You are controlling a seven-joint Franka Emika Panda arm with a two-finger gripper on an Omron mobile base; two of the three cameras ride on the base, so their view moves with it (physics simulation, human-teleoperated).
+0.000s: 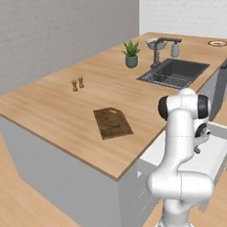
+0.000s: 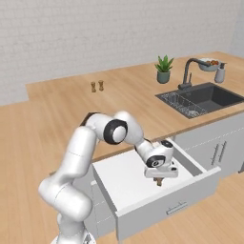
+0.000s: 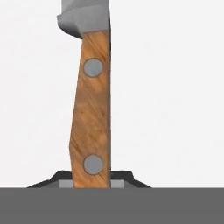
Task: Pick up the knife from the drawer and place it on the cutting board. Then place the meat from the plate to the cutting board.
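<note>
From the left base view, the cutting board (image 1: pixel 113 122) lies bare on the tabletop (image 1: pixel 51 106), and the arm folds down beside it into the open drawer (image 1: pixel 218 144). From the right, the tool (image 2: pixel 159 181) points straight down at the drawer floor. In the hand view the knife (image 3: pixel 91 113) lies on that floor, its riveted wooden handle running between the fingertips; whether they clench it yet, I cannot tell. It looks stiff, light, with a slick blade, so the handle is the place to grip.
</note>
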